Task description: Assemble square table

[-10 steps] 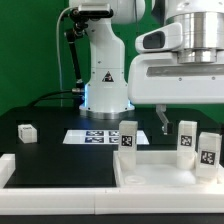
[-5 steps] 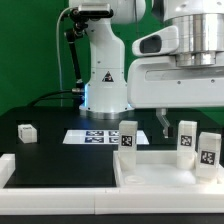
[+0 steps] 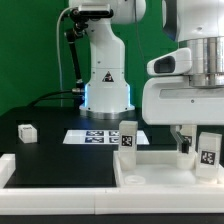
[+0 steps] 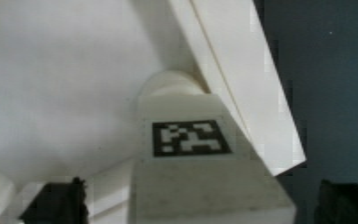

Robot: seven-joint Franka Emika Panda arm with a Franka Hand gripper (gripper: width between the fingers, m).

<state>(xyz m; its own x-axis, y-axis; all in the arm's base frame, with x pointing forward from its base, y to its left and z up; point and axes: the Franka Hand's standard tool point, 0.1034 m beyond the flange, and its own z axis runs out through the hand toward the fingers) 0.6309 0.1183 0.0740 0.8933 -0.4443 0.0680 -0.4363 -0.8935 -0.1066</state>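
The white square tabletop (image 3: pixel 160 172) lies at the front on the exterior view's right, rim up. Three tagged white legs stand on it: one (image 3: pixel 128 135) on the left, one (image 3: pixel 186 147) in the middle, one (image 3: pixel 208 150) on the right. My gripper (image 3: pixel 185 138) is lowered over the right leg. In the wrist view this leg (image 4: pixel 194 137) stands between my two dark fingertips (image 4: pixel 55 202), with a gap on each side, so my gripper (image 4: pixel 201 208) is open. A fourth leg (image 3: pixel 26 131) lies loose on the black table at the left.
The marker board (image 3: pixel 98 136) lies flat in front of the robot base (image 3: pixel 105 95). A long white rail (image 3: pixel 55 170) lies along the front left. The tabletop's rim (image 4: pixel 247 70) runs close beside the straddled leg.
My gripper has moved toward the exterior view's right and come down, from behind the tabletop to around the right leg. The legs and tabletop have not moved.
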